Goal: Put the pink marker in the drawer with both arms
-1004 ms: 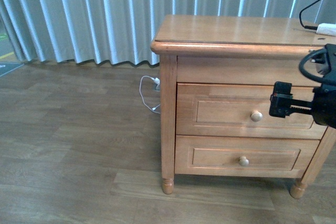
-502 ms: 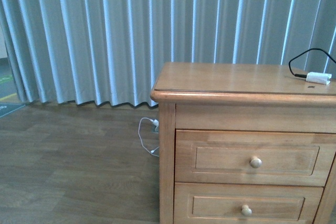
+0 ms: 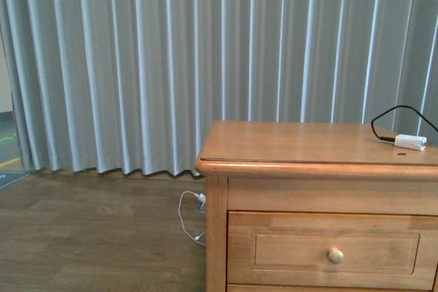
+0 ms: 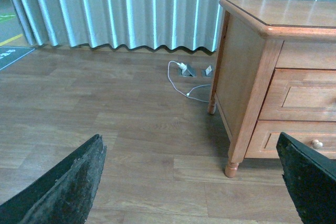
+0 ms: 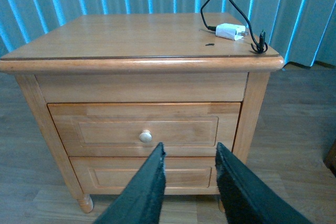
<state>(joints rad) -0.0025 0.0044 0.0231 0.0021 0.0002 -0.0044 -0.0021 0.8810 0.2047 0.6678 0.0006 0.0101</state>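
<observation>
Front view shows neither arm, and the drawer (image 3: 334, 251) is cut off low; it is shut. No pink marker shows in any view. A white adapter (image 3: 409, 142) with a black cable (image 3: 400, 117) lies on the cabinet's surface (image 3: 301, 143), before grey curtains (image 3: 171, 59). Left pincer (image 4: 191, 187) gapes wide; right pincer (image 5: 189, 174) stands parted, empty.

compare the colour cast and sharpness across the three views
Front view: neutral, soft, the honey-coloured wooden cabinet evenly lit. Left wrist view: cool bluish grey pleated curtain, blurred black fingers. Right wrist view: strongest blue cast, the cabinet's top showing pale sheen.
</observation>
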